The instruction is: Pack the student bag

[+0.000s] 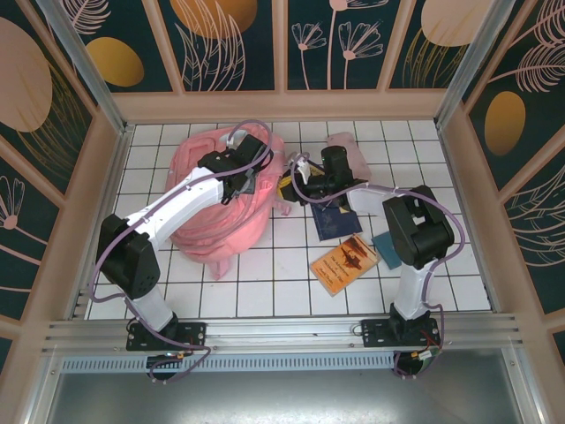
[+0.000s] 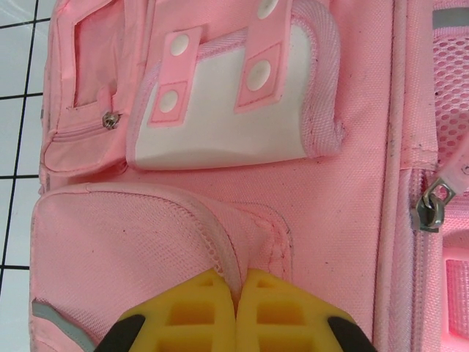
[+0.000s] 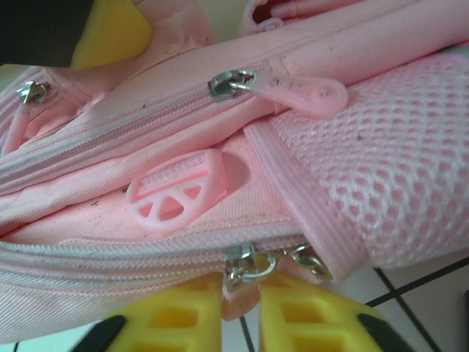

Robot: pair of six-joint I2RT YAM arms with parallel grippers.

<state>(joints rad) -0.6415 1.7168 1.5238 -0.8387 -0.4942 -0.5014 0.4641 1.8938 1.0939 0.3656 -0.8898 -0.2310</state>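
Note:
The student bag (image 1: 216, 208) is a big soft pink backpack lying at the left centre of the tiled table. My left gripper (image 1: 248, 183) rests on top of it. Its yellow fingers (image 2: 196, 312) are shut, pinching a raised fold of the bag's front pocket (image 2: 139, 249). My right gripper (image 1: 297, 185) is at the bag's right edge. There its fingers (image 3: 183, 315) are closing on the pink pull tab (image 3: 239, 303) of a zipper, right below the metal slider (image 3: 245, 262). A second slider with a pink pull (image 3: 300, 94) lies higher up, and a pink peace-sign charm (image 3: 176, 192) lies between them.
A dark blue notebook (image 1: 334, 223), an orange book (image 1: 344, 262) and a teal item (image 1: 386, 244) lie on the tiles right of the bag, under the right arm. A small pink pouch (image 1: 350, 148) sits at the back. Wooden walls ring the table.

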